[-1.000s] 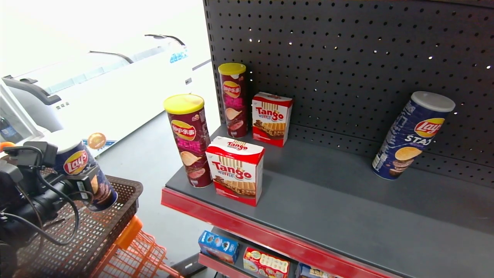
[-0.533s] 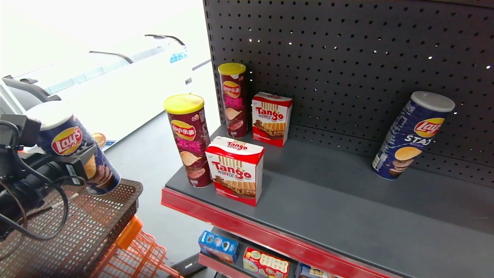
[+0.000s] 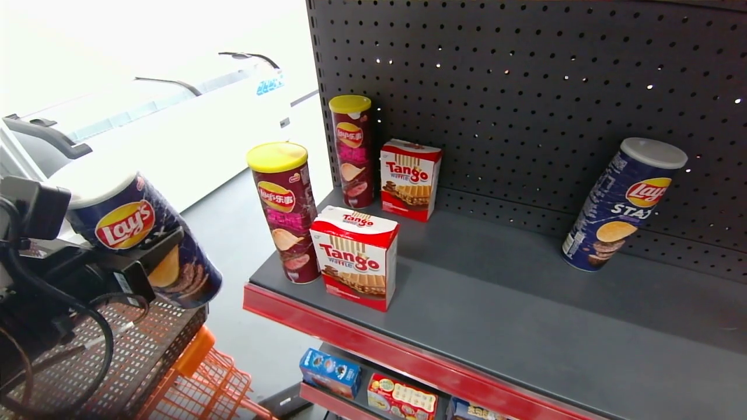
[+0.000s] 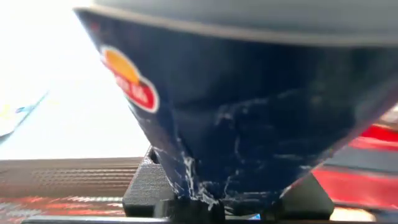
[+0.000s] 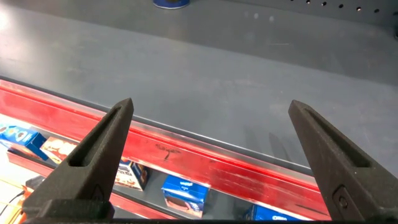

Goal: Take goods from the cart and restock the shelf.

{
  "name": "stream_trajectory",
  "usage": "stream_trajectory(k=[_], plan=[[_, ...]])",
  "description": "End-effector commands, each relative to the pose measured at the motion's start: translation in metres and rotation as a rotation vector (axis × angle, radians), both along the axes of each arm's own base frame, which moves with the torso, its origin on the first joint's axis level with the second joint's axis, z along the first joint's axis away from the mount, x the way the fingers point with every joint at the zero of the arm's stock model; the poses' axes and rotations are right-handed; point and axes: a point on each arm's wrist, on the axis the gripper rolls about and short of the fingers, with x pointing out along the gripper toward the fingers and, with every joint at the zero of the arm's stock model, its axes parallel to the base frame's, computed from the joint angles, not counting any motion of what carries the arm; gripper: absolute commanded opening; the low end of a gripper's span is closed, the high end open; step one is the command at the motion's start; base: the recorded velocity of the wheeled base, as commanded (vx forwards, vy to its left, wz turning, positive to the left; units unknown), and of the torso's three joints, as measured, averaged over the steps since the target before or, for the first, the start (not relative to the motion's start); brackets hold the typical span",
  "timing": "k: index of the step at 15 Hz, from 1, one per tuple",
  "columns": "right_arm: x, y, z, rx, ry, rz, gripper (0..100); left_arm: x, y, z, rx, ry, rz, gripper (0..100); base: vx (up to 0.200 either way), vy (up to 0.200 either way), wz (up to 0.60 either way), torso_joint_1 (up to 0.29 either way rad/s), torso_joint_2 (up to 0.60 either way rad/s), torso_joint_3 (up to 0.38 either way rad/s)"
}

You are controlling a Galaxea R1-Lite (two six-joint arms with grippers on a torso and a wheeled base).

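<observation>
My left gripper (image 3: 137, 256) is shut on a dark blue chip can (image 3: 146, 236) with a white lid, held tilted above the cart basket (image 3: 111, 356) at the left, short of the shelf. In the left wrist view the same blue can (image 4: 249, 118) sits clamped between the fingers. My right gripper (image 5: 217, 155) is open with nothing between its fingers, hovering over the grey shelf board (image 5: 205, 74) near its red front edge (image 5: 186, 149). A second blue chip can (image 3: 621, 204) stands near the pegboard at the right of the shelf.
Two maroon chip cans (image 3: 286, 213) (image 3: 352, 151) and two red wafer boxes (image 3: 356, 256) (image 3: 409, 179) stand at the shelf's left end. The shelf middle (image 3: 496, 291) is bare. Boxed goods (image 3: 330, 370) sit on the lower shelf. A white freezer (image 3: 175, 128) stands behind the cart.
My left gripper has lifted the blue can up out of the cart and carried it to the right, toward the shelf. The goods on the shelf have not moved.
</observation>
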Motion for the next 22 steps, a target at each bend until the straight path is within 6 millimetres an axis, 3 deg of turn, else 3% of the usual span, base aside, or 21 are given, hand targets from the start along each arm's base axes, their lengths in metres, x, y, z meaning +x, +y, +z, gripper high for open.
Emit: stream_trajectory(k=[1, 9, 14, 22], plan=[[0.000, 0.000, 0.000, 0.000, 0.001, 0.000, 100, -0.021, -0.017, 0.010, -0.018, -0.042, -0.124, 0, 0.000, 0.000, 0.00, 0.000, 0.00, 0.000], [0.000, 0.000, 0.000, 0.000, 0.001, 0.000, 100, -0.039, -0.029, 0.005, -0.033, 0.018, -0.289, 0, 0.000, 0.000, 0.00, 0.000, 0.00, 0.000], [0.000, 0.000, 0.000, 0.000, 0.001, 0.000, 100, -0.051, -0.040, -0.015, -0.025, 0.093, -0.381, 0, 0.000, 0.000, 0.00, 0.000, 0.00, 0.000], [0.000, 0.000, 0.000, -0.002, 0.001, 0.000, 100, -0.044, -0.053, -0.010, -0.022, 0.096, -0.582, 0, 0.000, 0.000, 0.00, 0.000, 0.00, 0.000]])
